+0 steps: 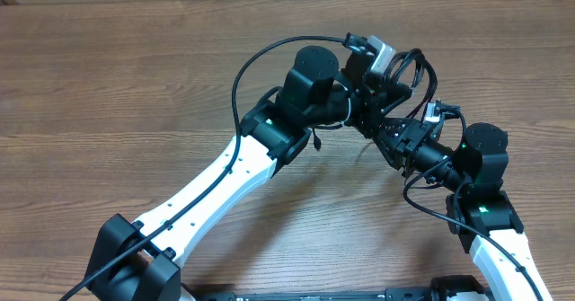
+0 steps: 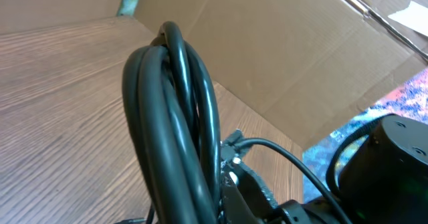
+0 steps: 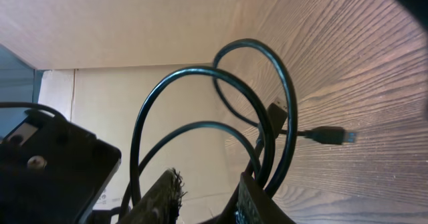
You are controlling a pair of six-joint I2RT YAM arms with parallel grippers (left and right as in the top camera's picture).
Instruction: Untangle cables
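Note:
The cables (image 1: 415, 75) are a bunch of thin black loops held up off the wooden table where the two arms meet. In the left wrist view the cables (image 2: 175, 124) fill the middle as thick looped strands, and my left gripper (image 2: 215, 204) is shut on them; one dark finger (image 2: 249, 192) shows beside the bundle. My right gripper (image 3: 207, 198) is open, its fingers apart with a cable strand between them. The cables (image 3: 274, 110) loop just outside its right finger (image 3: 259, 204). A plug end (image 3: 332, 136) hangs free over the table. From overhead, the right gripper (image 1: 384, 130) sits just below the left gripper (image 1: 381, 92).
A cardboard wall (image 2: 281, 63) stands along the table's far edge. The right arm's black body (image 2: 391, 160) is close by at the right of the left wrist view. The left arm's black housing (image 3: 47, 164) sits at the left of the right wrist view.

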